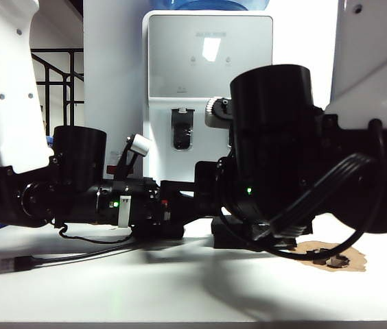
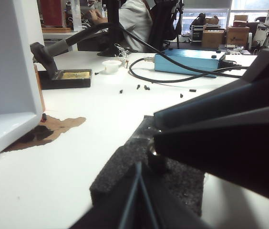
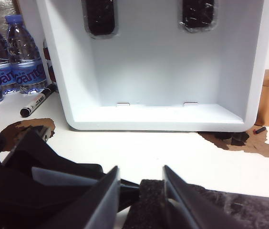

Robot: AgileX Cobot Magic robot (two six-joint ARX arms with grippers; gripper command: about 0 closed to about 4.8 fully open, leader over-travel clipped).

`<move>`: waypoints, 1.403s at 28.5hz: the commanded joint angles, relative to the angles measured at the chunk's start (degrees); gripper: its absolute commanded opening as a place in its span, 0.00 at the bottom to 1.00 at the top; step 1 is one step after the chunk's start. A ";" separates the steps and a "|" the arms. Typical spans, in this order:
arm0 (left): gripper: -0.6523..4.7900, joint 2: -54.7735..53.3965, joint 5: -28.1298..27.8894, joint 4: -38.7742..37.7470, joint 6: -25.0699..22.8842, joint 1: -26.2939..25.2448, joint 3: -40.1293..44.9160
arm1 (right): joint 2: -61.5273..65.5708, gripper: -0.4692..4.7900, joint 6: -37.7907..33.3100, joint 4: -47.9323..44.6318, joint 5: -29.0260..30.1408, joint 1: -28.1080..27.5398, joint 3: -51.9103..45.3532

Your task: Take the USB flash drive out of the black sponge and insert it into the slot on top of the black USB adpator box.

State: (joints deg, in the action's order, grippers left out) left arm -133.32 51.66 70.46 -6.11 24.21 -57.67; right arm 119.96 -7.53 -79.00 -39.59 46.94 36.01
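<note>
Right wrist view: parted right gripper (image 3: 141,191) fingers straddle coarse black sponge (image 3: 146,210).

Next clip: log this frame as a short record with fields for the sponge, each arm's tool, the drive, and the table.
sponge: black sponge on the white table
left tool: left tool at the sponge's top, opening not clear
right tool: right tool open, fingers either side of the sponge's edge
drive: possible silvery glint at the left tool, not certain
table clutter: brown stain, blue box
</note>
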 commanded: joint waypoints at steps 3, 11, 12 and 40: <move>0.11 0.13 0.42 -1.44 -2.08 -0.15 -0.11 | -0.13 0.38 1.57 -0.39 -0.28 0.02 0.17; 0.11 0.13 0.44 -3.19 -4.48 -0.20 -0.11 | -0.13 0.38 2.64 0.70 -1.62 0.02 0.17; 0.11 0.13 0.42 -3.17 -4.48 -0.20 -0.11 | -0.13 0.38 2.67 0.68 -1.64 0.02 0.17; 0.11 0.13 5.03 -4.72 -4.48 -0.44 -0.11 | -0.13 0.08 1.81 0.20 -2.71 -0.31 0.17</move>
State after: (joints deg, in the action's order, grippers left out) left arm -133.32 56.38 66.61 -10.41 23.73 -57.71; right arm 119.98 -5.58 -76.73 -42.02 46.76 35.99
